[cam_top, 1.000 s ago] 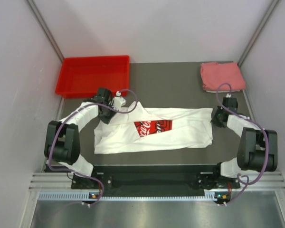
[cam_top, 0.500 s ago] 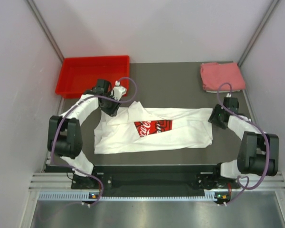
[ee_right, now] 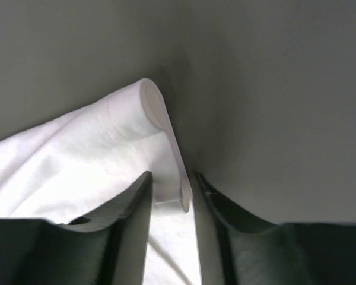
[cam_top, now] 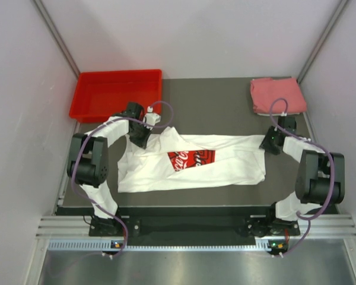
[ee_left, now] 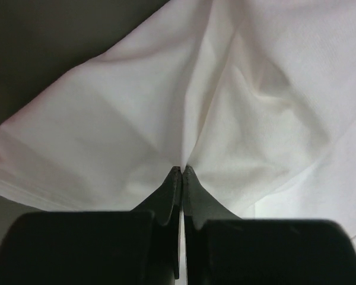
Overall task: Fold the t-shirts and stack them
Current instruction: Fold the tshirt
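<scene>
Both elbows have swung up-table since a second back, and the left gripper has crept to the shirt's far-left corner. Far left: red bin, rigid glossy plastic, rectangular. Left jaws are clenched on a pucker of the white t-shirt, creases fanning from the tips. The shirt lies mid-table as a long soft band, rumpled at its left, with a red rectangular logo. Right gripper straddles the rolled hem at the far-right corner; pinched or loose, cannot tell. Pink-red t-shirt, a folded square, sits at the far right.
</scene>
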### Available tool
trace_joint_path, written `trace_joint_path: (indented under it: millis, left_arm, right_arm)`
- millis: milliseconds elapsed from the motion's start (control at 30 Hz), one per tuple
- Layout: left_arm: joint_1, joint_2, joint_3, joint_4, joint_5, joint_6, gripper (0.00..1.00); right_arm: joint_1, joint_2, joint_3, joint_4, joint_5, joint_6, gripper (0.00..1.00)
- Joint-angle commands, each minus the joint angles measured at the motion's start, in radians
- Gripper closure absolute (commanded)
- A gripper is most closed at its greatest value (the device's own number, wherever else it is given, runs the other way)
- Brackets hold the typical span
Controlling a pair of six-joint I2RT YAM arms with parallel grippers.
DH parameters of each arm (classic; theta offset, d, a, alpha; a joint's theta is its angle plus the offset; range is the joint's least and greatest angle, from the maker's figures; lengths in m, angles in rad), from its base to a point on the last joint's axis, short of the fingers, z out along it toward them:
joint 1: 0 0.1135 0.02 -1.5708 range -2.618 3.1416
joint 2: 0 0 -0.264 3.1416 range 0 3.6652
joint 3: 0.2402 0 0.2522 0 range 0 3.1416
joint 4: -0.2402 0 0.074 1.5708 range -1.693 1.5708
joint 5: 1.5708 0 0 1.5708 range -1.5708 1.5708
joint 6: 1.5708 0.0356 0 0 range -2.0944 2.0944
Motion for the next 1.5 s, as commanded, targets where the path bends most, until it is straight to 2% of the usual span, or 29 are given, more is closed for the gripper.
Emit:
trace_joint_path:
  millis: [0, 67, 133, 467, 600, 833, 1033, 1233, 1467]
  left_arm:
    - [0.000, -0.084, -0.009, 0.005, 0.014, 0.003, 1.00]
    - [0.000, -0.102, -0.010, -0.001, 0.031, 0.009, 1.00]
    - [0.001, -0.106, -0.010, -0.008, 0.040, 0.014, 1.00]
    - [0.021, -0.152, 0.000, 0.022, 0.002, 0.021, 1.00]
    - [0.041, -0.169, 0.036, 0.042, -0.047, 0.043, 1.00]
    - [0.088, -0.198, 0.085, -0.005, -0.055, 0.129, 1.00]
    - [0.150, -0.224, 0.013, 0.018, -0.112, 0.207, 1.00]
    - [0.187, -0.218, -0.068, -0.042, -0.047, 0.251, 1.00]
    - [0.187, -0.227, -0.138, -0.094, 0.002, 0.310, 1.00]
  right_arm:
    - [-0.014, 0.000, -0.003, 0.021, -0.045, 0.024, 0.68]
    - [-0.014, -0.009, -0.012, 0.015, -0.048, 0.024, 0.79]
    - [-0.014, -0.017, -0.015, -0.003, -0.048, 0.016, 0.84]
    - [-0.014, -0.074, 0.006, -0.072, 0.032, -0.032, 0.99]
    - [-0.014, -0.083, 0.011, -0.094, 0.043, -0.050, 1.00]
    - [-0.014, -0.129, 0.034, -0.160, 0.076, -0.079, 1.00]
    - [-0.014, -0.153, 0.048, -0.223, 0.007, -0.091, 1.00]
    - [-0.014, -0.149, -0.009, -0.236, -0.025, -0.090, 1.00]
    - [-0.014, -0.124, -0.028, -0.230, 0.030, -0.098, 1.00]
